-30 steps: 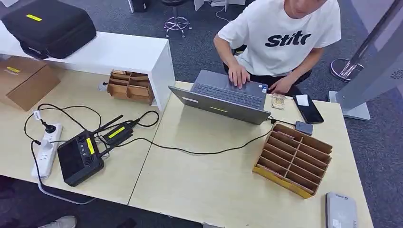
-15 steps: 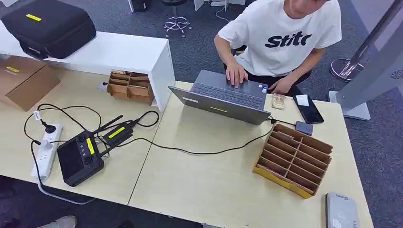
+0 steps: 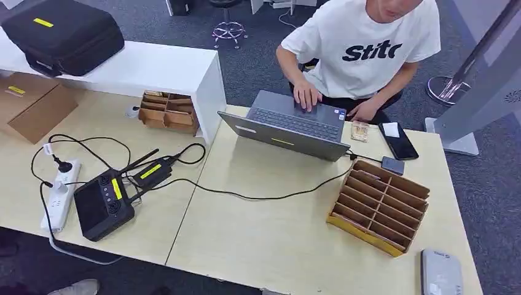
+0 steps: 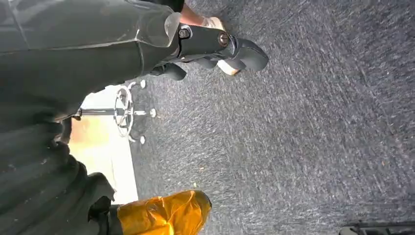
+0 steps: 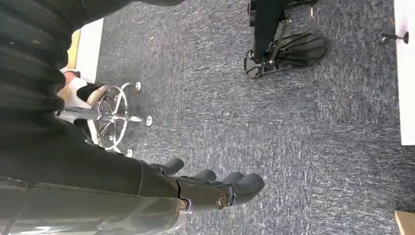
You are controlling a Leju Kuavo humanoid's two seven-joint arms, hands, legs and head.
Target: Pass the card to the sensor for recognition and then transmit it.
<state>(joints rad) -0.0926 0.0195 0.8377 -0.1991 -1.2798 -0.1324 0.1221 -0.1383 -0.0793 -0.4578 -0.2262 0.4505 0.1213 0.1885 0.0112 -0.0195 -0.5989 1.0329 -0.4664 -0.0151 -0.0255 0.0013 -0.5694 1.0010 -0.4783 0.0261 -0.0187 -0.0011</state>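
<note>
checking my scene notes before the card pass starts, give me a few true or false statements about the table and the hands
1. The laptop is open, with a person's hand on it. True.
2. The wooden slotted organizer holds several cards. True: some of its slots hold thin cards.
3. The right hand holds a card. False: it hangs over the carpet, holding nothing.
4. A phone lies beside the laptop. True.
5. The black controller sits on the white shelf. False: it lies on the wooden table.

left hand (image 4: pixel 215 46): fingers loosely curled, empty | grey carpet (image 4: pixel 303 127) beneath
</note>
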